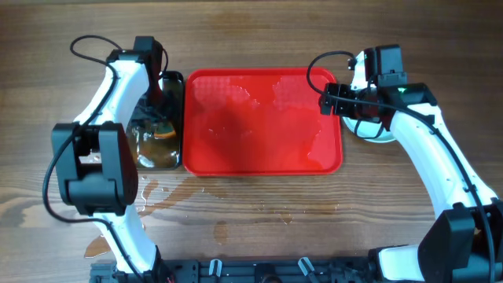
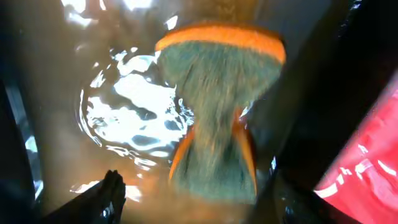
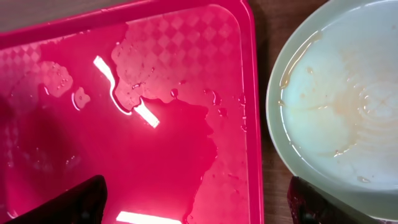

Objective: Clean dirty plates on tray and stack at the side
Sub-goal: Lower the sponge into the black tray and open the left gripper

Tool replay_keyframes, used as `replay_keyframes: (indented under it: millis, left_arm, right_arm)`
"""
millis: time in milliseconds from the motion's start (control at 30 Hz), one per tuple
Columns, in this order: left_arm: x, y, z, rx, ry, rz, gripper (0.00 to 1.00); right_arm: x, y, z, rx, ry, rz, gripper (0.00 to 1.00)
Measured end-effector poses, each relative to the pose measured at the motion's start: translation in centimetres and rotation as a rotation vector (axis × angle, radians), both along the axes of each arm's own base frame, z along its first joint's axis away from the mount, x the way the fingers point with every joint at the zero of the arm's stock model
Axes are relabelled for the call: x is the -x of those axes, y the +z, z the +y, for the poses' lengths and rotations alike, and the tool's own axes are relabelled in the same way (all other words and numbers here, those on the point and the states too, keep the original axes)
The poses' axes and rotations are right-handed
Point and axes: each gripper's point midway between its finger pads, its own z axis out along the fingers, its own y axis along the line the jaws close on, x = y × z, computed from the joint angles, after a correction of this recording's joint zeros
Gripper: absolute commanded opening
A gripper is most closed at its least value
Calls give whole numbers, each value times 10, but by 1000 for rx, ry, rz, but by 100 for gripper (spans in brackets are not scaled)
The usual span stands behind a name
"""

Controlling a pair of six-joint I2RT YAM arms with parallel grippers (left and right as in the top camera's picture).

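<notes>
At the far left, the left gripper (image 2: 196, 186) hangs over the narrow black rectangular tray (image 1: 174, 161), which holds brownish, rippling water; in the left wrist view a green scouring sponge with an orange layer (image 2: 217, 118) stands in that water, narrowed at its waist like an hourglass; the dark fingers (image 2: 102, 199) show at the lower corners on either side of the sponge's near end, but the view is blurred and I cannot tell whether they clamp it or merely flank it; in front of this tray the brown wooden table (image 1: 440, 47) carries wet patches; just beside the black tray, to its right, lies the large red rectangular plastic tray (image 1: 263, 157) with rounded corners and a low rim, its face bare of plates and covered in pools and beads of water; past its right rim, on the table and close beside the tray, sits a round pale aqua plate (image 3: 348, 99), its face wet and marked with thin orange-brown smears; whether others lie beneath it cannot be told; the right gripper (image 3: 196, 186) hovers over the tray's right edge and the plate's near side, its fingers spread wide with nothing pinched between them.
</notes>
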Motion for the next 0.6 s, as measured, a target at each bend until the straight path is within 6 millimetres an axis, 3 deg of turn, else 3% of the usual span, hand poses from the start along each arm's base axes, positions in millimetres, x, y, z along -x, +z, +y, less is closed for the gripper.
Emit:
replay_keyframes:
  millis: [33, 100, 200, 233, 267, 300, 433, 500, 600]
  left_arm:
    - [-1, 11, 0, 0, 0, -12, 100]
    - [-5, 44, 0, 1, -2, -65, 100]
    - [-9, 109, -3, 8, -3, -222, 100]
    - [-6, 128, -4, 10, -7, -269, 100]
    - [0, 154, -6, 14, -12, -332, 100]
    - [4, 165, -7, 15, -16, -362, 100]
    - [7, 176, -7, 17, -17, -394, 100]
    - [7, 175, -7, 17, -17, -392, 100]
    - [7, 175, -7, 17, -17, -392, 100]
  right_arm:
    - [-4, 8, 0, -2, 0, -18, 94]
    - [-8, 23, 1, -6, 0, -52, 94]
    - [-15, 69, 2, -20, 0, -167, 95]
    - [-15, 85, 2, -25, 0, -209, 100]
    - [-12, 111, 1, -33, 0, -277, 100]
    - [-7, 126, 1, -38, -1, -315, 100]
    - [18, 181, -2, -55, 0, -471, 100]
    - [41, 218, -5, -68, -1, -580, 100]
    - [69, 255, -8, -83, 0, -700, 100]
